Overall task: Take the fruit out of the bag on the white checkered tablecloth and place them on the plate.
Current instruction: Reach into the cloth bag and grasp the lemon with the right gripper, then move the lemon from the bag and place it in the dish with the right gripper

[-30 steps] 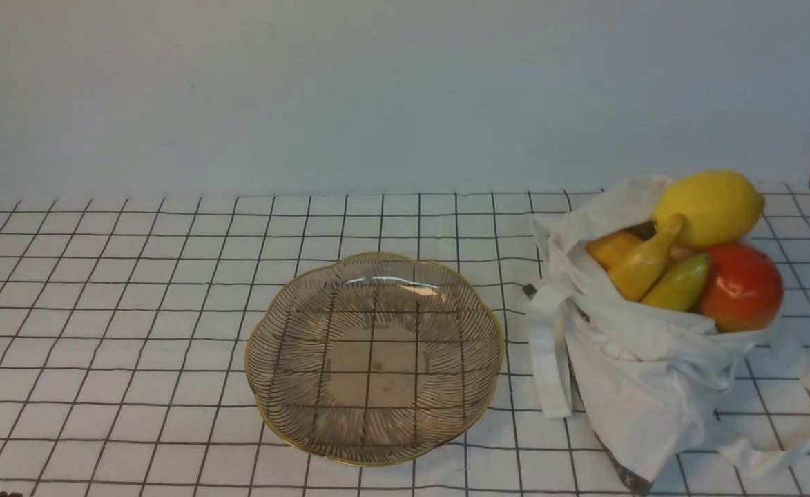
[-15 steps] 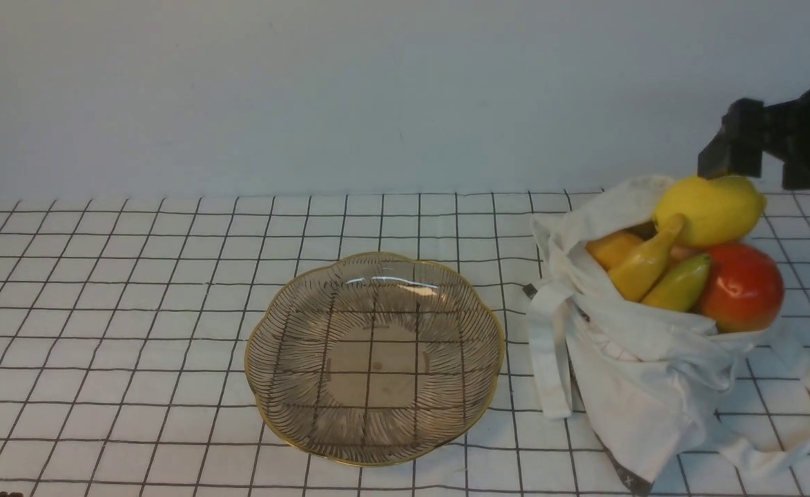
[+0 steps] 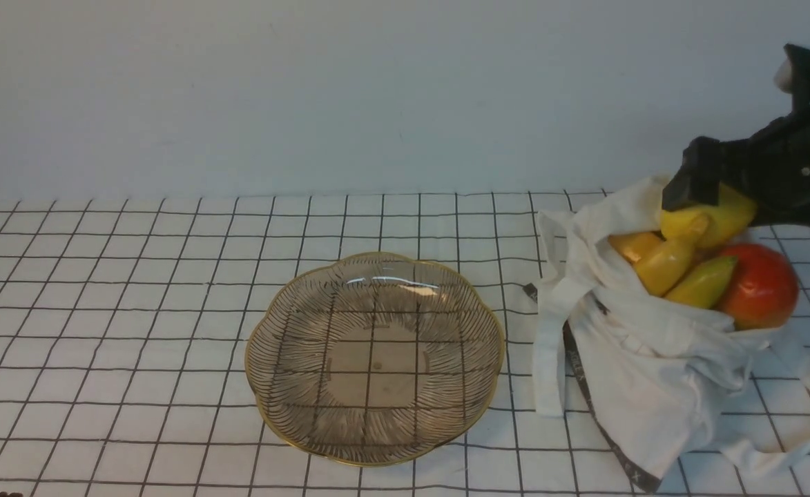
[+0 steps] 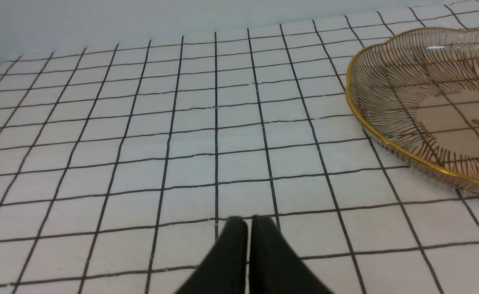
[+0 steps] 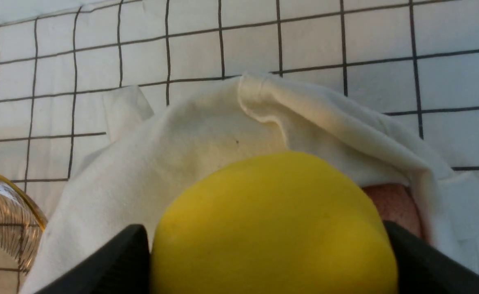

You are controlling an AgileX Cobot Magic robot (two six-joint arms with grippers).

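In swings the right gripper [image 3: 714,199], jaws spread astride the lemon [image 3: 726,219], nudging the bag [image 3: 653,373] slightly rightward.

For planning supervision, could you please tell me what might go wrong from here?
1. The right gripper flanks the wide, glossy lemon with open jaws; it may slip.
2. Cloth of the bag lies against the lemon; the gripper could pinch it.
3. The yellow banana leans on the lemon; lifting might dislodge it.

No words, brands or numbers can be read anywhere. The only mark is a small pale cross on the dark trim [image 3: 636,473] of the bag [image 3: 653,373], far below the right gripper [image 3: 726,200], too small to read as a letter.
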